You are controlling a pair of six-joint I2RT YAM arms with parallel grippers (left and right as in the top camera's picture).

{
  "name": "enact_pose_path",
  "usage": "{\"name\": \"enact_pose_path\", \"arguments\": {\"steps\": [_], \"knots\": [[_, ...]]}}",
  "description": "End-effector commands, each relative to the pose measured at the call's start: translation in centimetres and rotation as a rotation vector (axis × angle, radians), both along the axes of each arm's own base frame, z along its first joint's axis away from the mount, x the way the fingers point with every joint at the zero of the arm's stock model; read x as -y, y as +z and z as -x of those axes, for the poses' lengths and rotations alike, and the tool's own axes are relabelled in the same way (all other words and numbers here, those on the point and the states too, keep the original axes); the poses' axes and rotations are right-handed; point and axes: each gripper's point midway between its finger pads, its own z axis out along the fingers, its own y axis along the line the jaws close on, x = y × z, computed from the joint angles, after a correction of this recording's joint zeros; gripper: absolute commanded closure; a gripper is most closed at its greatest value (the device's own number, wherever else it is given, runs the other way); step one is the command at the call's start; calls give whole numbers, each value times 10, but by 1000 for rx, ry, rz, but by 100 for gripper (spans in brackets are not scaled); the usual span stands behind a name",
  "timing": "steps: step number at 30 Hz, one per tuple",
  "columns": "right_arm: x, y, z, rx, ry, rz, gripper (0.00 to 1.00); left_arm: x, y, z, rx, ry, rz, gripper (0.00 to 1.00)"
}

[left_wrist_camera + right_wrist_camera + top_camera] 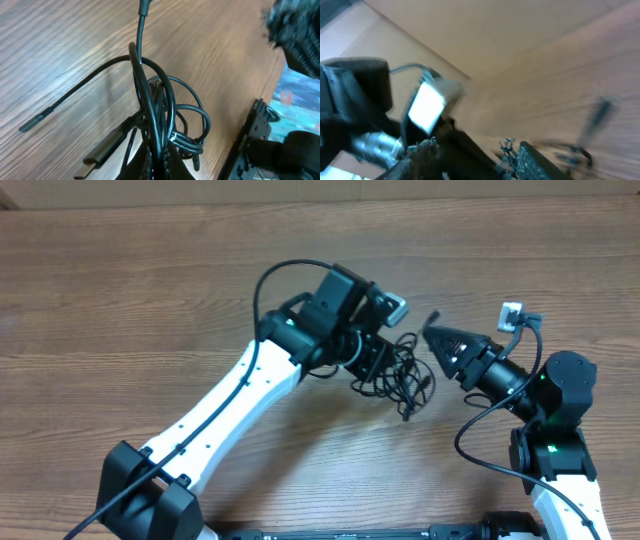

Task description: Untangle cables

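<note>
Wood-grain tabletop (pixel 150 280), seen from overhead and from both wrists. The cables (pixel 400 375) hang as one small black knot above the middle of the tabletop, slightly toward its right edge, between the two arms. The left fingers (pixel 176 169) are pressed together on the knot, several loops rising from the pinch at once; a flat plug (pixel 100 152) and a thin loose strand (pixel 30 124) stick out above the wood. The right fingers (pixel 445 343) point at the knot from just beside it without touching; they are half spread. Likely hazards: a pull against a bundle pinched wholesale would tighten the knot rather than free a strand; the plug could catch in a loop; the right fingers could take several loops instead of one.
</note>
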Motion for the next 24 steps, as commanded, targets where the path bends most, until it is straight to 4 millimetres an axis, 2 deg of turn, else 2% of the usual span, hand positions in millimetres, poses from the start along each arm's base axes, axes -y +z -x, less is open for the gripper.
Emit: {"name": "enact_pose_path", "arguments": {"steps": [1,5,9,17,20,24], "knots": [[2,-1,0,91,6,125,45,-12,1,-10,-4,25,7,96],[4,-19,2,113,27,240,45,-9,11,-10,-29,-4,83,96],[-2,-40,4,112,91,322,56,5,27,-6,-12,-72,185,96],[-10,-72,-5,44,145,340,69,12,38,-8,13,-98,238,96],[-11,-76,-6,32,155,335,70,12,38,-8,14,-97,237,96],[-16,-70,-3,58,191,312,73,12,37,-10,23,-90,231,96]]}}
